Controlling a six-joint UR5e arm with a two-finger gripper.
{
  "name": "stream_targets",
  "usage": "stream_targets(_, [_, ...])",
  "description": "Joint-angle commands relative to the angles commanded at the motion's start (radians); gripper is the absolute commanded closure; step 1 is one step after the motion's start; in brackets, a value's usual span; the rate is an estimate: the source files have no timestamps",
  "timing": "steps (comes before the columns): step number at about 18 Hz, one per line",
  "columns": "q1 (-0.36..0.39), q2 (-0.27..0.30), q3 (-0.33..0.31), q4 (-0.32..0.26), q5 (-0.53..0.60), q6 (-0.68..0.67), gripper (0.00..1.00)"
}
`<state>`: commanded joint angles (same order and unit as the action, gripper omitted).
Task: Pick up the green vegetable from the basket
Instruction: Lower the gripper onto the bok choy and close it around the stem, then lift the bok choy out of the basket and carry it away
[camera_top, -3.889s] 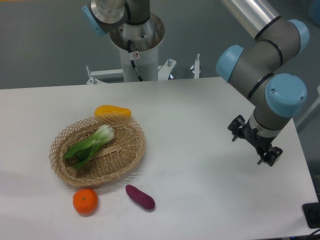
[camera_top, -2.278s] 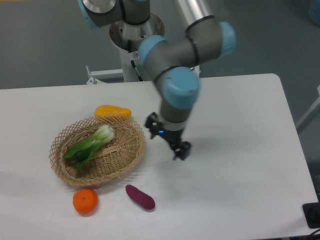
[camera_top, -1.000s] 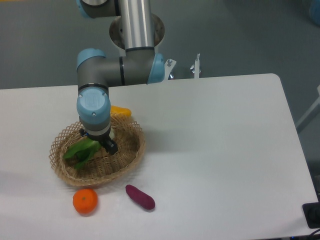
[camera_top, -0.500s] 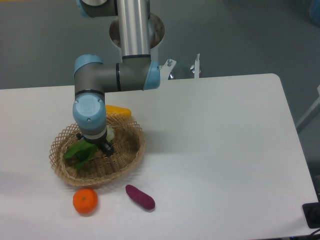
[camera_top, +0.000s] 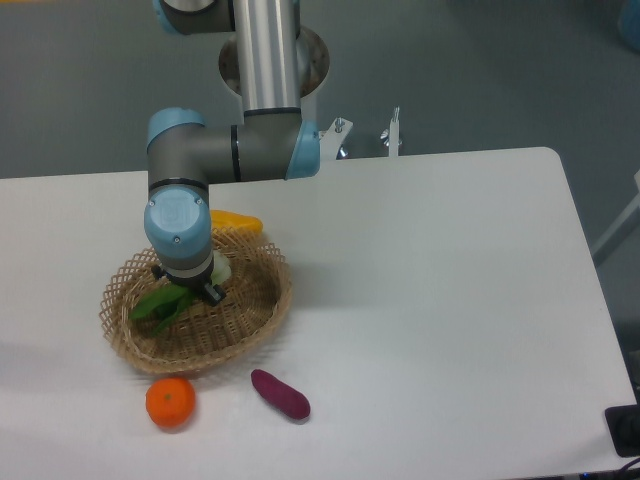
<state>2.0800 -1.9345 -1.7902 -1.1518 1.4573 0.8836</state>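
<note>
A white worktop (camera_top: 430, 300) with rounded corners is filling most of the scene, its matte surface catching soft, even light from above. Beyond its far edge a grey-green floor (camera_top: 480, 70) is stretching away, plain and unmarked. A white metal bracket frame (camera_top: 365, 140) with bolts is standing just behind the far edge of the worktop. At the lower right corner a small black object (camera_top: 625, 430) is peeking in beside the worktop. A pale slanted bar (camera_top: 615, 225) is crossing the right edge.
</note>
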Motion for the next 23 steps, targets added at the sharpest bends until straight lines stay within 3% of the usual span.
stream_targets(6, [0.089,0.006,0.104,-0.107,-0.025,0.009,0.99])
stream_targets(8, [0.185,0.014,0.213,-0.172,-0.028,0.012,0.98])
stream_targets(15, [0.324,-0.069,0.394,-0.167,-0.029,0.051,0.98])
stream_targets(23, [0.462,-0.070,0.420,-0.163,-0.015,0.193,0.98])
